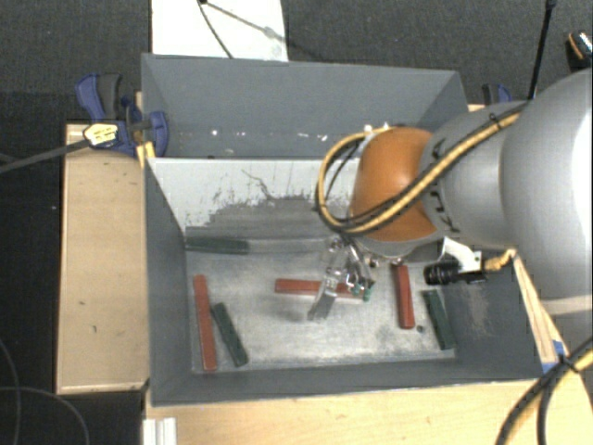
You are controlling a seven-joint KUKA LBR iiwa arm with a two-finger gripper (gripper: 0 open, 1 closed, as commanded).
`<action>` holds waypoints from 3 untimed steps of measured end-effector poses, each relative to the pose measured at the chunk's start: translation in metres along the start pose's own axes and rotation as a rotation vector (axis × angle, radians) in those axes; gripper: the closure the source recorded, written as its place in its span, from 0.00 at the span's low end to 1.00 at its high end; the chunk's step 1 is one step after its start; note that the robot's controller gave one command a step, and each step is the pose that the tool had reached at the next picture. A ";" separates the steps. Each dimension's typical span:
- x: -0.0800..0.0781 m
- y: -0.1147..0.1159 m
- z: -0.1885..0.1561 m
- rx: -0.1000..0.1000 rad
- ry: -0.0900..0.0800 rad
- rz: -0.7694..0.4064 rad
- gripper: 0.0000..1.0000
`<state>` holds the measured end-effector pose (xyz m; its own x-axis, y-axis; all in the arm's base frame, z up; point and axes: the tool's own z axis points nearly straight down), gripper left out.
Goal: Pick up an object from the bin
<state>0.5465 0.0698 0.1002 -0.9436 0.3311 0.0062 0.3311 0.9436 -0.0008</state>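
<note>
The grey bin (278, 341) holds six bars. Red bars (204, 323) (296, 286) (404, 297) lie left, centre and right. Green bars (218, 245) (228, 334) (437, 319) lie rear-left, front-left and right.

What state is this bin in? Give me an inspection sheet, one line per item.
Surface: grey bin floor, scuffed and scratched.
Job's things: middle red bar lying flat, its right end under the pincer; not seen held.
Clutter: left red bar beside left green bar; back green bar along the rear wall; right red bar beside right green bar.
Grippers: pincer low over the middle bar's right end; state unreadable.
Cables: yellow and black cables loop round the orange cover.
Surroundings: dark floor around the bin.
</note>
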 end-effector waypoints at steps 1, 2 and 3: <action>0.001 -0.018 0.031 0.001 0.000 0.089 0.00; 0.001 0.019 0.030 -0.005 -0.010 0.062 0.00; 0.001 0.016 0.030 -0.003 -0.009 0.065 1.00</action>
<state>0.5511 0.0856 0.0706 -0.9202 0.3914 -0.0030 0.3914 0.9202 0.0022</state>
